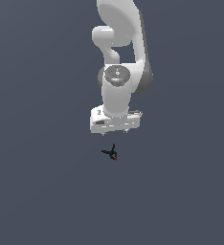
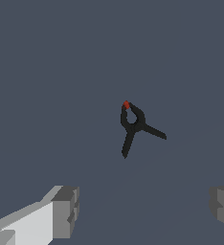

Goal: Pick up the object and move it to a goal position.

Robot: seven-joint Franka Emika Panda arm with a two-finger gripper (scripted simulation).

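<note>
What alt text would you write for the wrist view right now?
A small black spring clamp with a red tip lies alone on a plain grey surface, its two handles splayed apart. The hand's two grey fingertips show at the frame's edge, spread wide and touching nothing.

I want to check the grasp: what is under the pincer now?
Under the open pincer lies only the small black object with a red tip, on the plain grey floor. Nothing covers it; its underside is hidden.

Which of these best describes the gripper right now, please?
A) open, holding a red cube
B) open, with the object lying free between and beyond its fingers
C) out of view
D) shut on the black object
B: in the wrist view the two fingers stand wide apart and the object lies untouched on the surface, clear of the gripper.
</note>
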